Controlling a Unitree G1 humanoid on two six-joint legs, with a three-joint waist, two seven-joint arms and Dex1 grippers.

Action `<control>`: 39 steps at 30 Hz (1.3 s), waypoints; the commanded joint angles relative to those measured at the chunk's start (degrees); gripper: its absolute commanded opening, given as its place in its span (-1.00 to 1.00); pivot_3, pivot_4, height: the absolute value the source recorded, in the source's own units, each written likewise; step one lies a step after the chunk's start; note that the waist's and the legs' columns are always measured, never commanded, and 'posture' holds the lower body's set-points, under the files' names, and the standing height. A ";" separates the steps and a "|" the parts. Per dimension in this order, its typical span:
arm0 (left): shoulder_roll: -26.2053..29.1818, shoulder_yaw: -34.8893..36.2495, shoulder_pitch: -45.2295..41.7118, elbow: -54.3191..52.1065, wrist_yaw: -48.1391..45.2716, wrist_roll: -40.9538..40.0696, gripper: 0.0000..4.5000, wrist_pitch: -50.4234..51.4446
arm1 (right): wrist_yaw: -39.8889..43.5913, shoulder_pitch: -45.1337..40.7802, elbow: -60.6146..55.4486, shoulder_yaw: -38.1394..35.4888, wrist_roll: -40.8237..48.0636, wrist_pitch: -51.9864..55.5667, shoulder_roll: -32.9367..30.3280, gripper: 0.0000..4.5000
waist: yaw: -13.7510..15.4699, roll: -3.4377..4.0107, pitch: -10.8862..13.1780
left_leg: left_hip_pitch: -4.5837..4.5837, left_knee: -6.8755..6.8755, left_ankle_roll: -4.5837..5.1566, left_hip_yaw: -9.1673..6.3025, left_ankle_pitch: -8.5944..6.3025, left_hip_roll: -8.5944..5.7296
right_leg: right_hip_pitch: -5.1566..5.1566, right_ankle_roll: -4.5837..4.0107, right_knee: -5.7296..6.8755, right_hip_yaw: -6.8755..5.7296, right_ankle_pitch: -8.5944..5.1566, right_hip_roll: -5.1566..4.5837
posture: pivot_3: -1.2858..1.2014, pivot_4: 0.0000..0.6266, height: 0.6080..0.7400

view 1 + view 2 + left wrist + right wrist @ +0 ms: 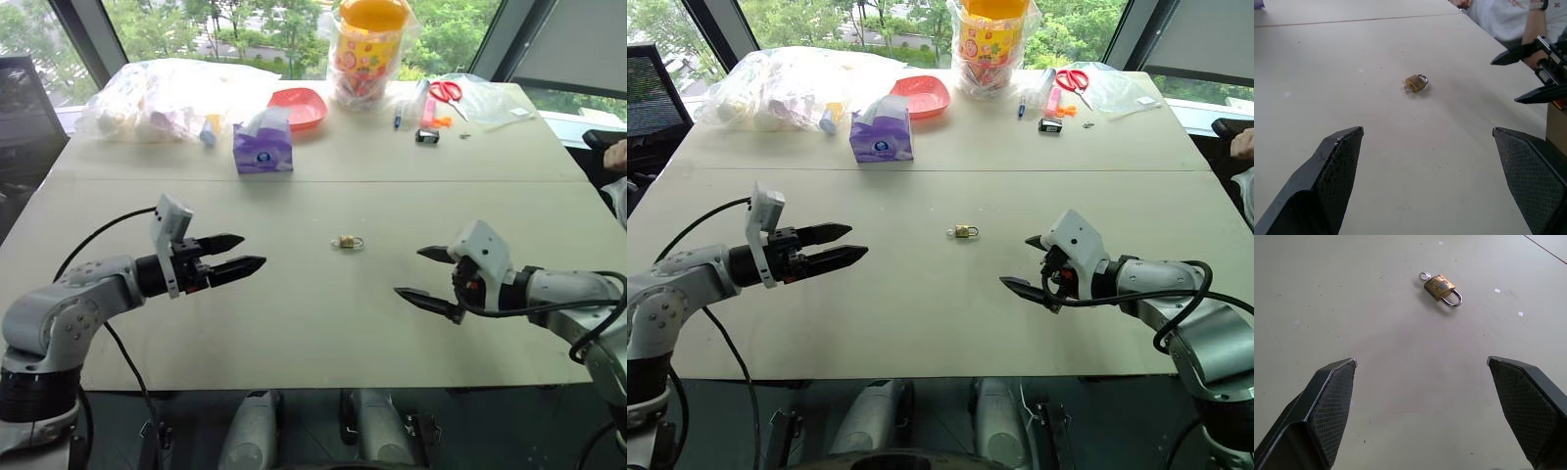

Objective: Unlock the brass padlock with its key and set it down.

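The brass padlock (pixel 347 242) lies flat on the beige table (pixel 294 323) midway between my two arms, its silver shackle closed. The key (pixel 1423 275) sticks out of the lock body, ending in a small silver ring. My left gripper (pixel 247 253) hovers open well to the left of the lock, fingers pointing at it. My right gripper (pixel 421 277) hovers open to the right, also aimed at the lock. Neither touches it. The right wrist view shows the padlock (pixel 1442 288) ahead of the wide-spread fingers (pixel 1327 401).
At the table's far side stand a purple tissue box (pixel 263 147), a red bowl (pixel 299 106), plastic bags (pixel 167 98), a yellow-lidded jar (pixel 370 49), scissors (pixel 446 91) and a small black object (pixel 426 136). A person's hand (pixel 617 155) shows at the right edge.
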 commanded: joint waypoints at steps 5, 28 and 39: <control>0.36 0.84 0.50 -2.13 0.47 0.17 0.96 -1.09 | 0.29 -2.03 -0.05 0.82 -0.74 -1.55 -0.55 1.00 | 0.02 0.00 0.00 | 0.00 0.04 0.00 0.01 0.00 -0.01 | 0.03 0.00 0.00 0.01 0.00 -0.01 | 0.03 -0.52 1.00; 9.27 -13.62 -15.56 10.24 -16.77 16.28 0.96 -11.70 | 7.71 -35.62 35.99 27.47 -17.81 -14.13 15.42 1.00 | -0.45 0.01 0.00 | 0.32 0.03 -0.03 0.13 0.05 -0.01 | 0.22 -0.07 0.07 0.08 0.15 0.12 | 0.03 -0.52 1.00; 5.69 -9.60 -9.18 2.76 -11.72 14.40 0.96 -9.79 | 16.00 -43.35 57.90 30.82 -25.48 -24.09 21.28 1.00 | -0.64 0.01 0.00 | 0.31 0.05 -0.03 0.11 0.05 0.00 | 0.23 0.12 0.11 0.08 0.26 0.09 | 0.03 -0.52 1.00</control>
